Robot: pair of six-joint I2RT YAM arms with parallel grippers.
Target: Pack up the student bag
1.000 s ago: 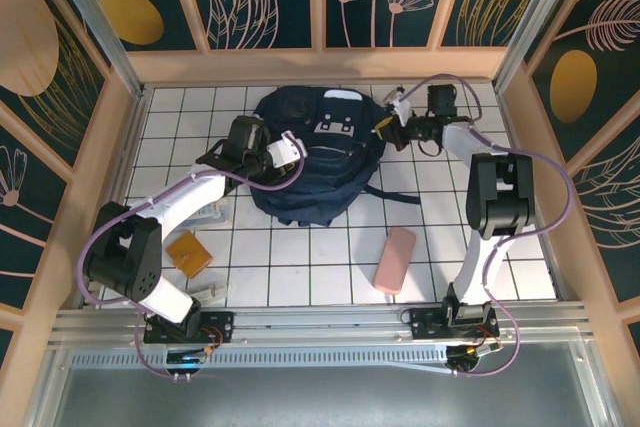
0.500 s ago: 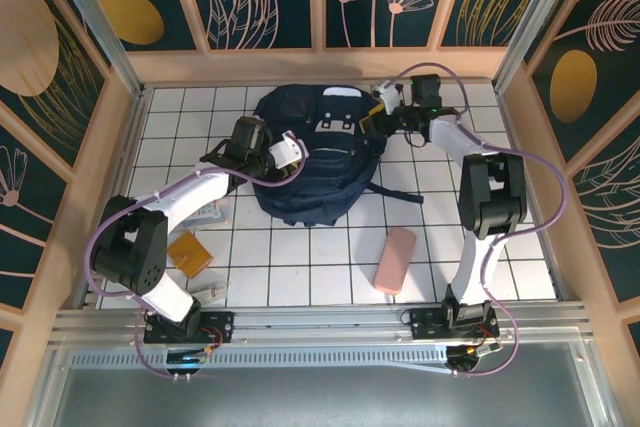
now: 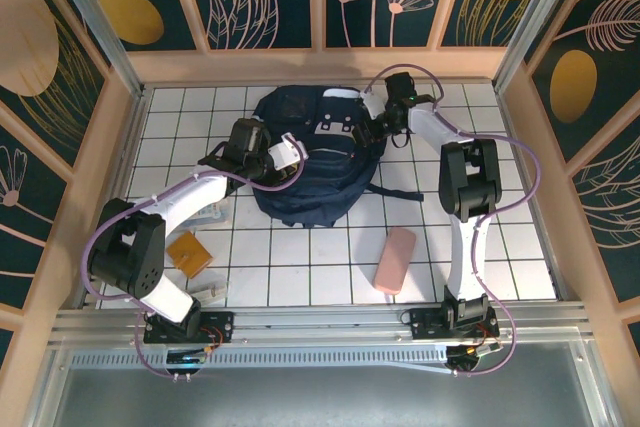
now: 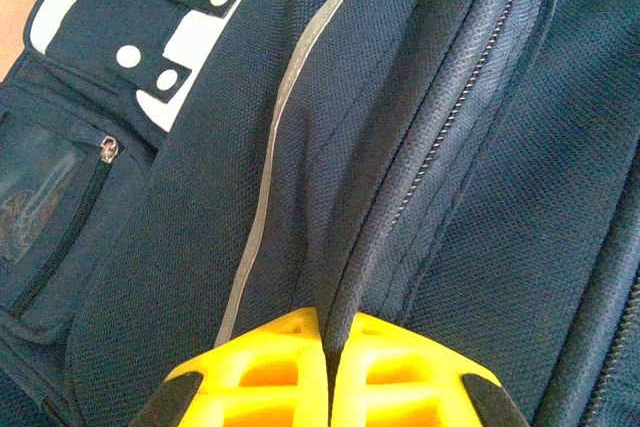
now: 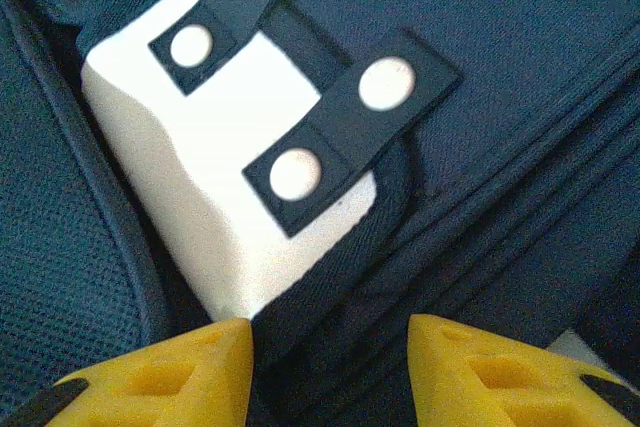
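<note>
Barely started: gripped a fold of the student bag (image 3: 310, 172) at the table's (image 3: 500, 247) far edge with left gripper (image 4: 328, 322) clamped, right gripper (image 5: 330, 332) agape by its pale patch (image 5: 200, 177), pink case (image 3: 395, 259) and orange block (image 3: 188, 252) unpacked.

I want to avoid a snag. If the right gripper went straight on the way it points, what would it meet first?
Likely the bag: the dark-edged corner of its pale patch sits ahead of the right gripper, jaws open; depth is unclear.

Top camera looks down; both wrist cameras hug the student bag (image 3: 318, 175)
</note>
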